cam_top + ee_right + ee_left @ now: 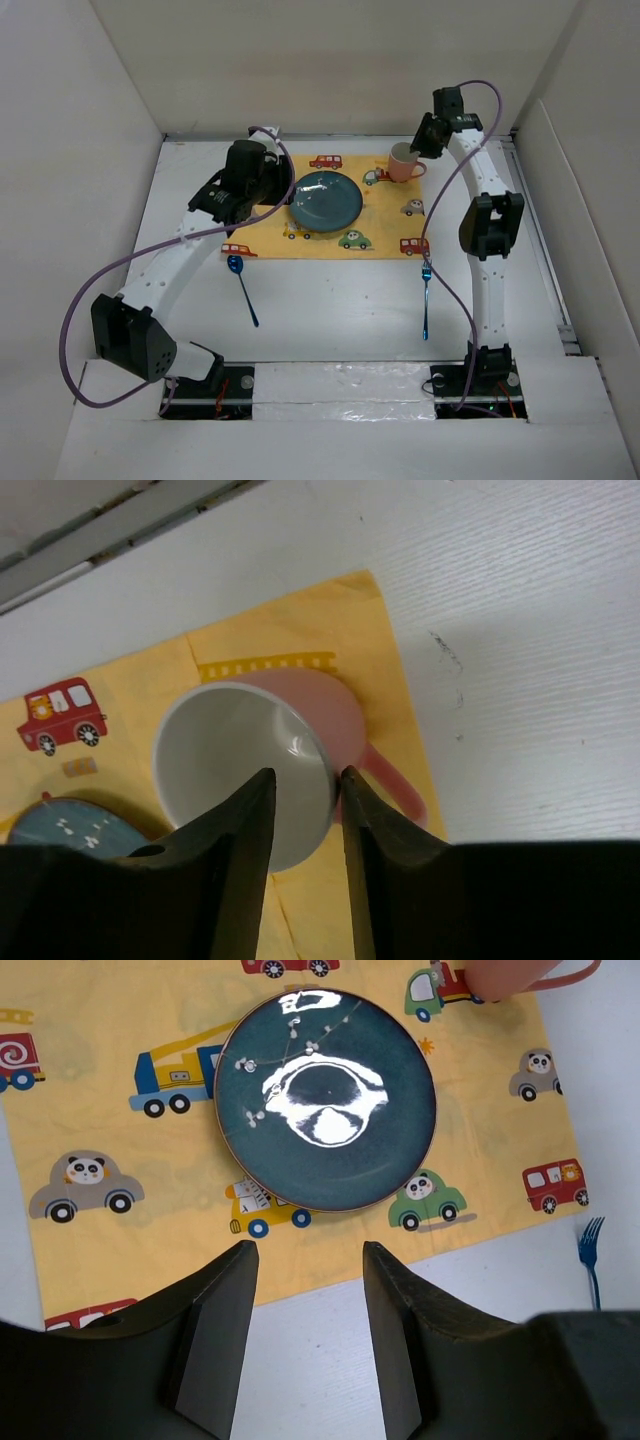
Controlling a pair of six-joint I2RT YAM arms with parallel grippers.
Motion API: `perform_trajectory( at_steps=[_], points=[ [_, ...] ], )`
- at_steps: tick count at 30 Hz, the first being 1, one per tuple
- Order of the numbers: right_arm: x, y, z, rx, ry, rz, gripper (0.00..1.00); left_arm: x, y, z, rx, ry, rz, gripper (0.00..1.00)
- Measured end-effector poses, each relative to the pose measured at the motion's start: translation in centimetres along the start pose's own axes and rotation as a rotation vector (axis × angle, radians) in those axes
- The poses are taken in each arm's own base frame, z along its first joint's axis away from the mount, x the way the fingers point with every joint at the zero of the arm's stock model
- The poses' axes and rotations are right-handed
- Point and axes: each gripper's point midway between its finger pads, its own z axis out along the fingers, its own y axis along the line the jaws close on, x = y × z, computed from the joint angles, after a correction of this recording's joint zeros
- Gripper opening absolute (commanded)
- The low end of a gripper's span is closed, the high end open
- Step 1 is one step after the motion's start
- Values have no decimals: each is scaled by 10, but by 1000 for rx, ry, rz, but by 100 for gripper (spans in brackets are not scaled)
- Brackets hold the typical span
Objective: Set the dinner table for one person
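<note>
Top external: a yellow car-print mat (382,214) lies on the white surface (340,310), which runs well beyond the mat on every side but the far one.
Off the mat's near left corner, a blue spoon (243,290) lies on the bare surface with its bowl toward the mat and its handle pointing away from it. Over the mat's left edge the left hand (307,1260) hovers with its fingers spread apart, gripping nothing. A dark teal plate (325,1100) sits flat on the mat's middle. A pink mug (230,760), white inside, stands on the mat's far right corner. The right hand (305,780) straddles its rim, one finger inside the cup and one outside, next to the handle. Off the mat's near right corner, a blue fork (426,295) lies on the surface, tines toward the mat.
</note>
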Motion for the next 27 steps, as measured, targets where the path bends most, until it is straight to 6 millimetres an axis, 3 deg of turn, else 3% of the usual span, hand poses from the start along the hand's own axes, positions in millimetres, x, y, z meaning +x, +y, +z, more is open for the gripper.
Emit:
perform_trajectory(
  at_steps=[6,10,13,14,16,17,18,19,21,24,25,27],
  points=[
    [-13,10,-19,-81,-14,22,50,-20,0,-4,-20,-43,4,44],
    [-27,12,-65,-157,-47,44,50,-38,2,-10,-47,-90,1,41],
    [-36,7,-119,-209,-116,50,24,-53,3,-16,-66,-129,-4,33],
    [-34,3,-139,-221,-145,54,4,-57,3,-19,-70,-143,-6,25],
    [-21,-9,-179,-237,-201,56,0,-62,2,-27,-67,-165,-14,12],
    [-21,-9,-179,-237,-201,56,0,-65,1,-33,-64,-179,-20,2],
    [2,-18,-212,-245,-227,60,0,-68,0,-39,-58,-193,-28,0],
    [14,-21,-222,-259,-259,52,0,-71,-1,-46,-49,-212,-31,0],
    [56,-34,-232,-256,-252,41,0,-73,-2,-59,-36,-238,-40,0],
    [129,-59,-221,-199,-155,30,3,-68,-1,-74,-26,-259,-51,4],
    [152,-68,-214,-175,-114,30,16,-67,-1,-76,-26,-259,-52,14],
    [193,-88,-201,-114,-23,40,32,-58,1,-76,-27,-249,-58,24]
  ],
)
